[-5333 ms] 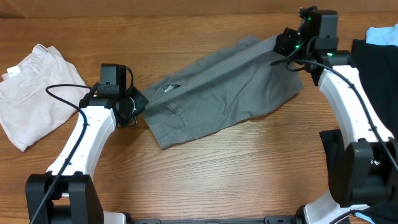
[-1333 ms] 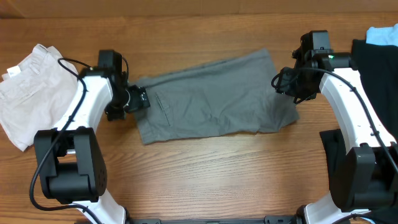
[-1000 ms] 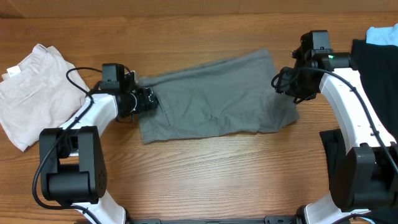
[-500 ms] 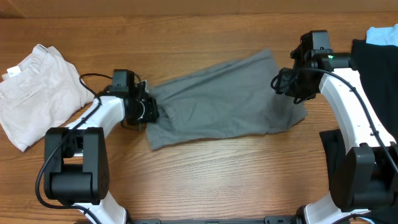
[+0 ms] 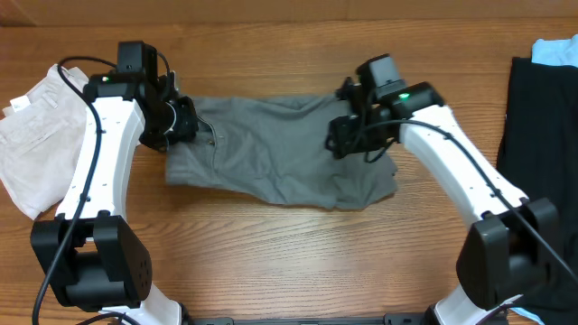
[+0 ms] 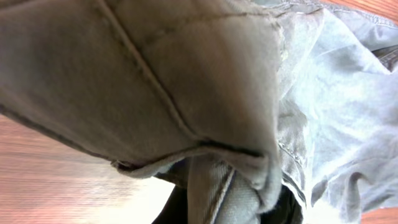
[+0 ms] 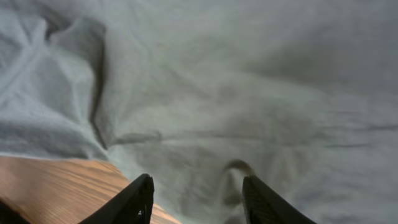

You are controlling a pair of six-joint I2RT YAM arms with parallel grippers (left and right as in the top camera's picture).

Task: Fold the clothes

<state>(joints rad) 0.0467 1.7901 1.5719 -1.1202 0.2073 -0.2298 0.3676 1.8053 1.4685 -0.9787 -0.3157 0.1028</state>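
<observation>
Compared with half a second earlier, the left claw (image 5: 183, 122) has risen at the left end of the grey shorts (image 5: 271, 158), and the left arm now stands more upright. The right claw (image 5: 345, 144) has moved inward and still sits above the right end of the shorts. The shorts have shifted left as a whole, about as long as before, and the cloth lies more level across the centre of the table (image 5: 289, 262). The beige shorts (image 5: 41, 135) at the left and the black garment (image 5: 542, 144) at the right are unchanged. The left claw is pressed together on the shorts: the left wrist view shows a seamed fold of grey cloth gathered between its dark fingers, with the rest hanging in front of the camera. The right claw stands partly spread, its fingertips (image 7: 140, 196) apart above the cloth, with a small raised wrinkle between them. It grips nothing; whether the tips touch the fabric cannot be told.
</observation>
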